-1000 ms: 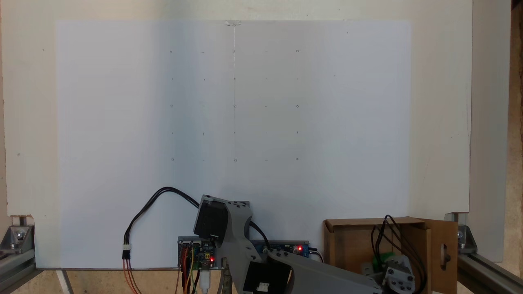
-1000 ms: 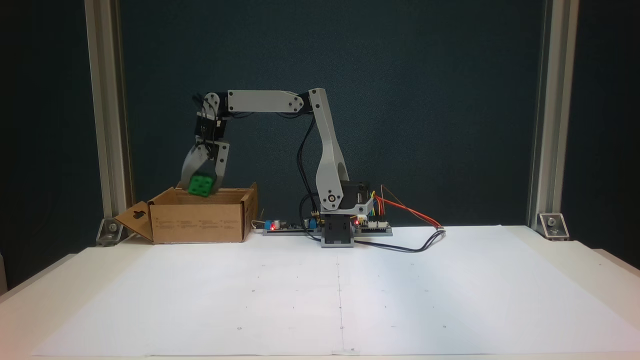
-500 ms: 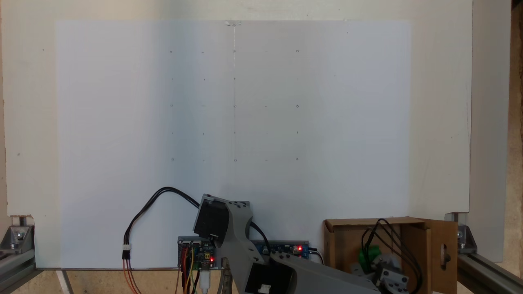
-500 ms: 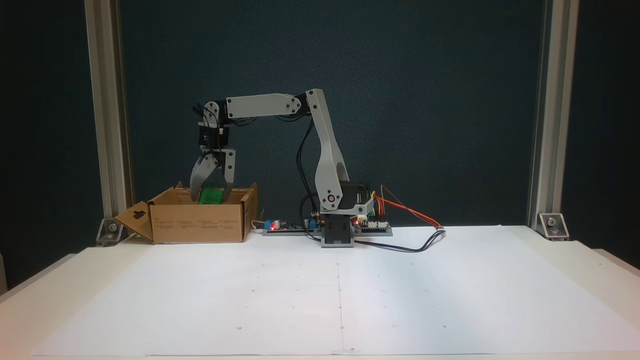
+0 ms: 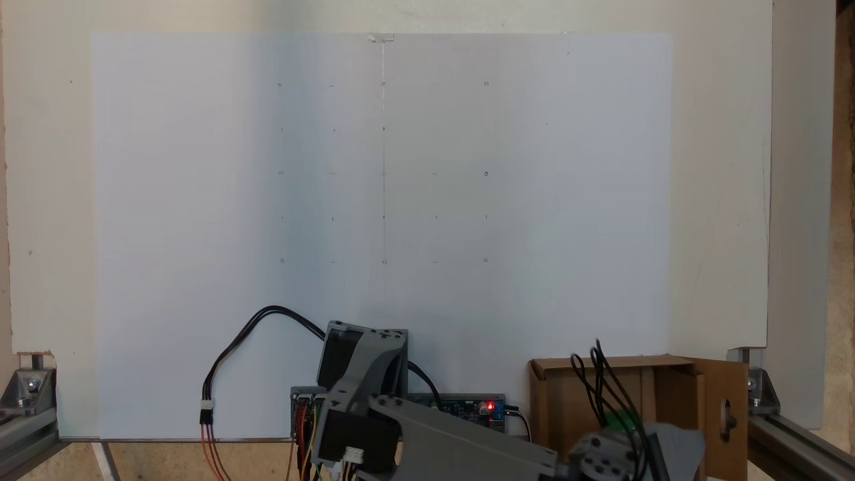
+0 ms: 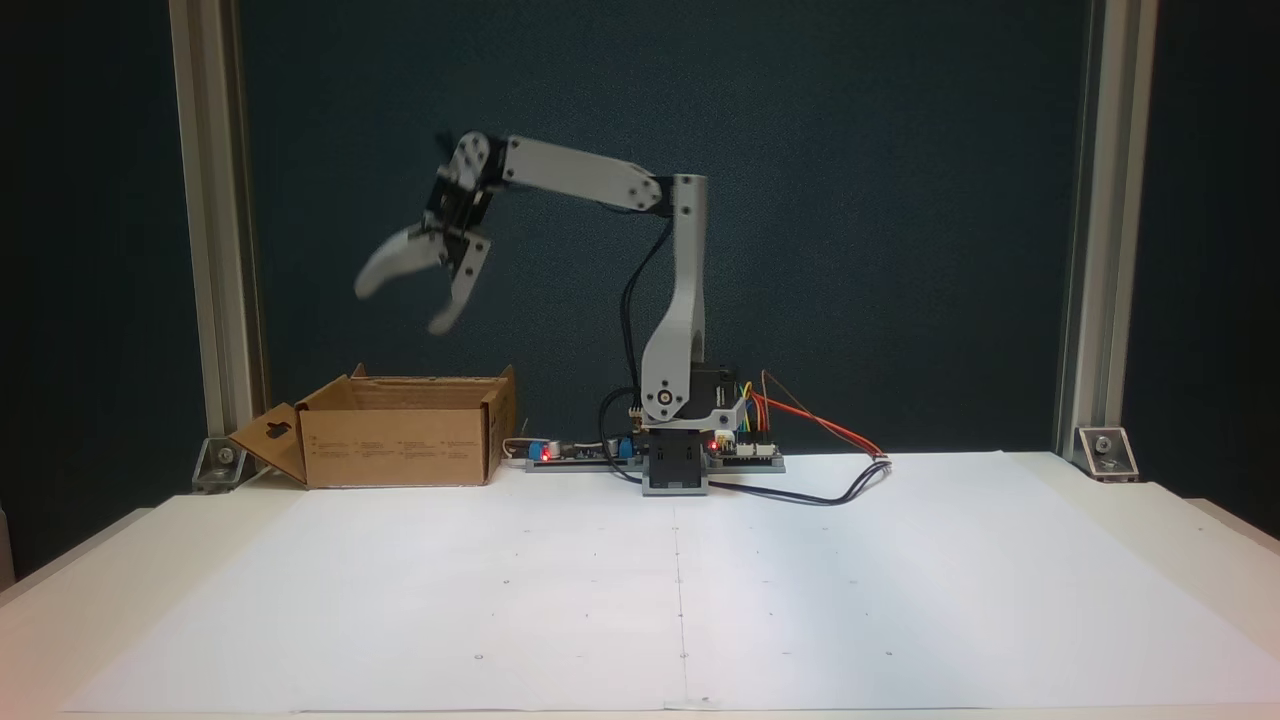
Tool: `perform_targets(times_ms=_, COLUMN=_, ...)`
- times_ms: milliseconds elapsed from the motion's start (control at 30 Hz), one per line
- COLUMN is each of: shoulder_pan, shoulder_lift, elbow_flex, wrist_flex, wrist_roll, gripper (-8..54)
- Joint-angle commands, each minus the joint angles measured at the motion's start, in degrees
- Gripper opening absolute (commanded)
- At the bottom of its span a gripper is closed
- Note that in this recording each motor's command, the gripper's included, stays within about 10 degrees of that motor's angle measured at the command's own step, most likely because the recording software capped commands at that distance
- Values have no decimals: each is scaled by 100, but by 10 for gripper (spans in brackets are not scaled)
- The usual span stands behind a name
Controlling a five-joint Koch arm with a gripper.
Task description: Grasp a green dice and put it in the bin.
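Now gripper [image 6: 398,305] empty, jaws wide apart, well above bin [image 6: 400,445]; green dice [image 5: 620,421] inside bin.

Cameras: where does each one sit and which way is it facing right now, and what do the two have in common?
A fixed view sits overhead, looking straight down on the white paper sheet; the arm's base and upper link enter at the bottom edge, beside the cardboard box, where a bit of the green dice shows.
Another fixed view sits at table height in front, facing the dark backdrop; the whole arm shows, its gripper open above the box.
Shared: paper sheet, box, arm, red-lit circuit boards.
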Motion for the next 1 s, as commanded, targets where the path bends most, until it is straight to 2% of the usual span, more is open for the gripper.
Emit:
perform_targets(times_ms=0, shoulder_pan=-756, shoulder_lift=396, elbow_flex=-114, wrist_flex=-97, wrist_roll=947, gripper=435)
perform_targets(times_ms=233, shoulder_pan=-3593, shoulder_lift=519, elbow_flex=-114, wrist_flex=-105, wrist_roll=2582, gripper=437)
perform_targets(times_ms=500, shoulder_pan=-6785, shoulder_lift=765, elbow_flex=-62, wrist_flex=-123, wrist_roll=3059, gripper=439)
perform_targets(times_ms=767, shoulder_pan=-9325, shoulder_lift=2039, elbow_flex=1283, wrist_flex=-668, wrist_roll=3138, gripper=440)
perform_targets(times_ms=967, shoulder_pan=-10028, shoulder_lift=3208, elbow_flex=2909, wrist_flex=-2213, wrist_roll=3129, gripper=457)
